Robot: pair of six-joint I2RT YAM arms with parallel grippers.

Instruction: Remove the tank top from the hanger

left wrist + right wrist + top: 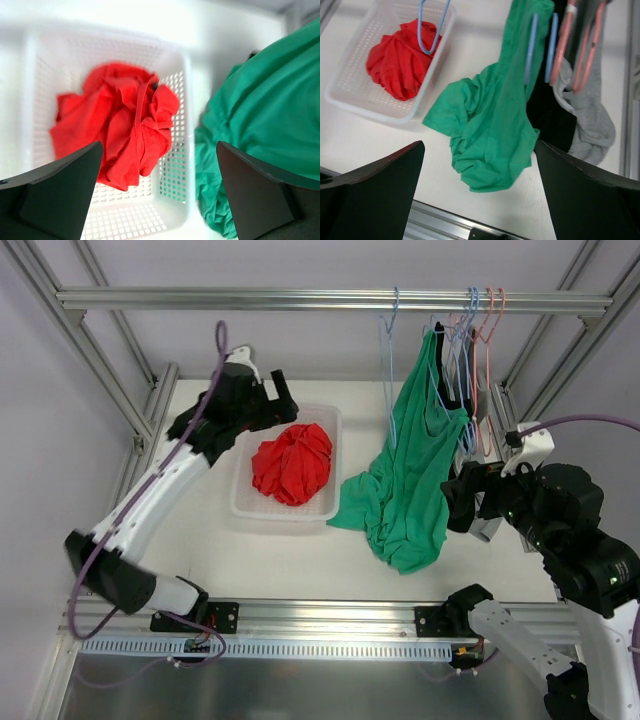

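The red tank top (292, 462) lies crumpled in the white basket (285, 515), off any hanger. It also shows in the left wrist view (120, 135) and the right wrist view (395, 65). The bare light-blue hanger (387, 350) hangs empty from the top rail (250, 300), between the basket and the green top; it also shows in the right wrist view (420, 25). My left gripper (282, 400) is open and empty above the basket's far edge (157, 147). My right gripper (458, 498) is open and empty to the right of the green top (479, 145).
A green top (410, 490) hangs from a blue hanger and spills onto the table beside the basket. Dark and grey garments (590, 115) hang on pink hangers (488, 330) at the rail's right end. Frame posts stand at both sides.
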